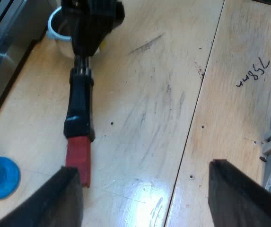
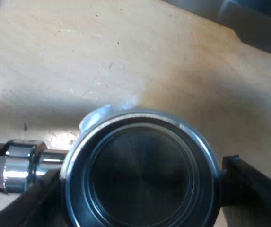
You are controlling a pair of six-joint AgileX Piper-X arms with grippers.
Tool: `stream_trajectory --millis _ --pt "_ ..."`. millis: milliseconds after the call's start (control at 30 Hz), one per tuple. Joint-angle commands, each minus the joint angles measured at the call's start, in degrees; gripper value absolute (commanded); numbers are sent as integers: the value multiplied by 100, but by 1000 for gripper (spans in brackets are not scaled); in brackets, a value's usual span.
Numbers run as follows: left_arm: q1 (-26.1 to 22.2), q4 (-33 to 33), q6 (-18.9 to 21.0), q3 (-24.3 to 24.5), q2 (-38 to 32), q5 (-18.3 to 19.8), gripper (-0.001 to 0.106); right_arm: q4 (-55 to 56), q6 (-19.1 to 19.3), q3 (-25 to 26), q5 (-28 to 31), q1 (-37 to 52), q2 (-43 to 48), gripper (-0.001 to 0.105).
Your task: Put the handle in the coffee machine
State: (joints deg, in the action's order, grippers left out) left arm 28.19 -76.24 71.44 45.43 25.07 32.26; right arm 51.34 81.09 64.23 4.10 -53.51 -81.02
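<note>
Two fingers (image 2: pixel 254 185) of our right claw (image 2: pixel 137 189) pinch the holder (image 2: pixel 140 165) at its basket. Our left claw (image 1: pixel 144 198) hangs spread near the holder's red end.

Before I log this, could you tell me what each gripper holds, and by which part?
The right gripper clasps the holder by its metal basket; the left gripper is open and empty.

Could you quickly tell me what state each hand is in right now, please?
Left hand: open, holding nothing.
Right hand: closed on the metal holder, gripping its basket end.
</note>
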Motion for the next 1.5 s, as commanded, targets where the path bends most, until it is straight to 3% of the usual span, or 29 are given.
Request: stream_trajectory --millis 33,600,867,1300,1500 --pt "28 107 -38 6 16 -66 59 246 -36 27 -51 3 332 0" --pt "28 475 -144 6 16 -66 59 509 -36 27 -51 3 1157 0" --pt "28 947 -144 6 46 -66 59 509 -36 27 -51 3 1341 0" --pt "28 1069 169 6 1032 -75 59 509 -36 27 -51 3 1341 0" --pt "28 1683 169 -5 1395 -36 59 509 -36 27 -51 3 1341 0"
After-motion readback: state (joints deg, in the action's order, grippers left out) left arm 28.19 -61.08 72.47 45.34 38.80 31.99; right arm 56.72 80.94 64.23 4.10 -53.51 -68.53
